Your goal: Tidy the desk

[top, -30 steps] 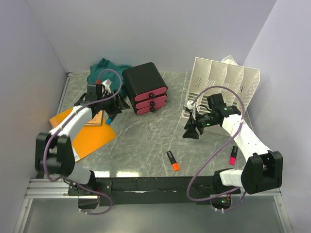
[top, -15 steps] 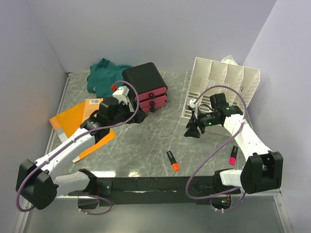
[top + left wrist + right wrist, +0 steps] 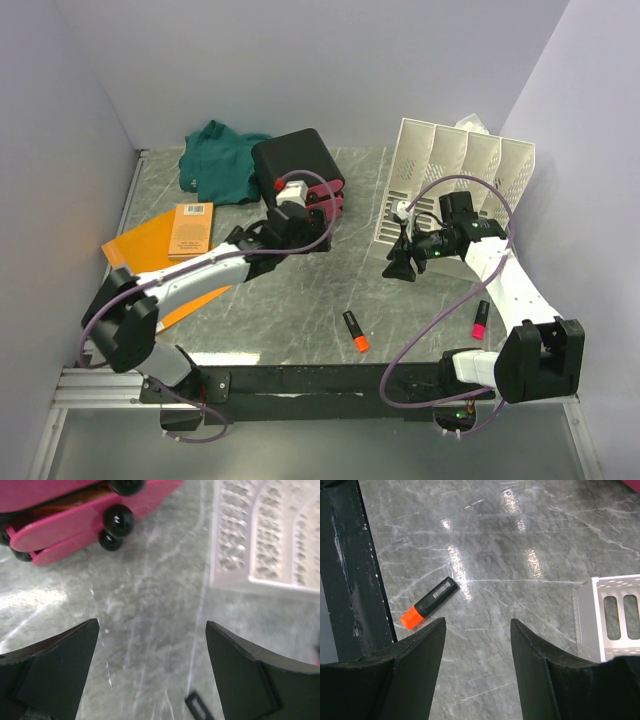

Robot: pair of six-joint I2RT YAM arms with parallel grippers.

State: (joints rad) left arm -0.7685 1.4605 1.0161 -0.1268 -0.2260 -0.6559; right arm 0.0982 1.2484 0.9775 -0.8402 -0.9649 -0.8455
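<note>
The desk [image 3: 290,300] fills the middle of the top view, with its black rail at 6 o'clock. The left gripper [image 3: 318,236] is held over it, just at 6 o'clock of the drawer box [image 3: 298,165] — the jaws are spread wide and nothing is held. The right gripper [image 3: 402,266] is poised at 7 o'clock of the rack [image 3: 455,170], its jaws partly apart and empty. An orange marker [image 3: 355,331] is seen at 5 o'clock of the desk's centre and a pink marker [image 3: 479,319] at 4 o'clock — well apart. A cloth [image 3: 220,165] and a book [image 3: 190,228] lie towards 10 o'clock.
</note>
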